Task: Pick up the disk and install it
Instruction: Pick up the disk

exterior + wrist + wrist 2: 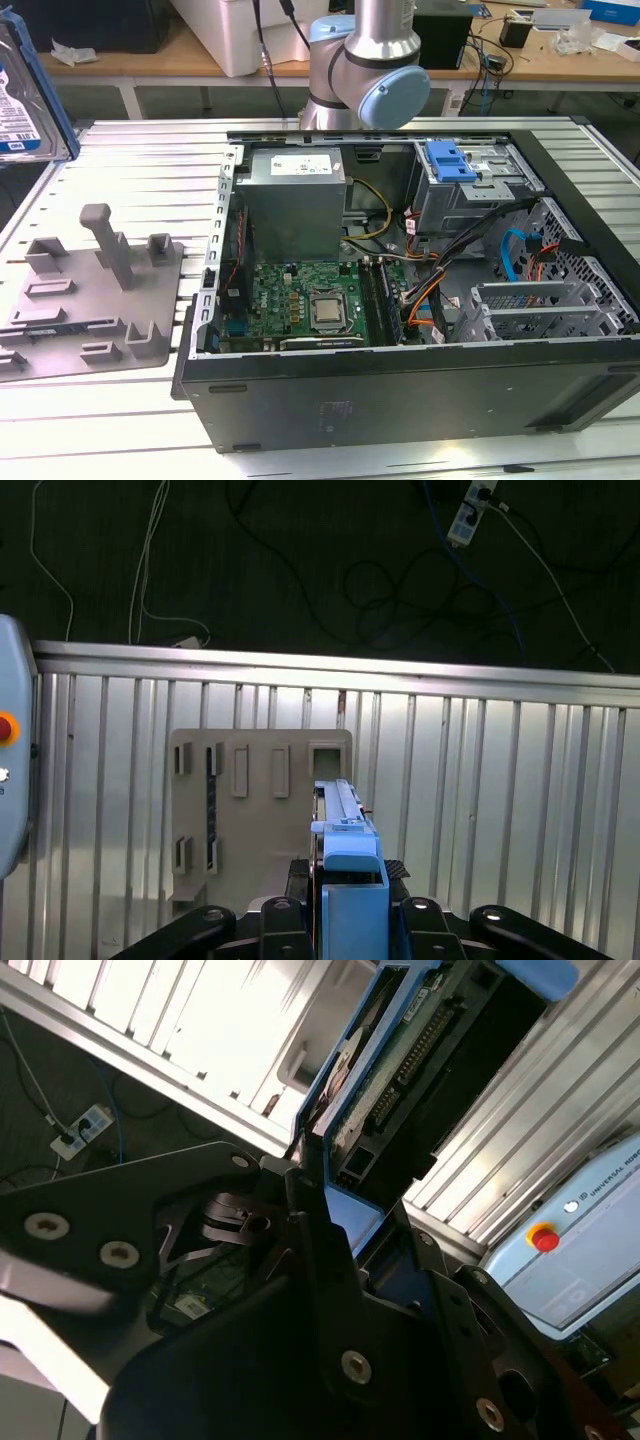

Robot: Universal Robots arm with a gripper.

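Note:
The disk [18, 92] hangs in the air at the exterior view's far left, above the table, standing on edge. It shows a silver face with a white-and-blue label inside a blue carrier. In the second wrist view the disk [395, 1075] shows its underside with the circuit board. My gripper [352, 1222] is shut on the carrier's blue end, one black finger on each side. In the first wrist view the disk [343, 815] is edge-on, rising from between the gripper [350, 912] fingers. It is above the grey fixture [258, 805].
The open computer case [300, 400] lies on the slatted table. Inside are a grey power-supply box [295, 205], a motherboard [300, 300] and a drive bay with a blue latch [452, 162]. The grey fixture [95, 290] lies left of the case. The arm's base [365, 60] stands behind.

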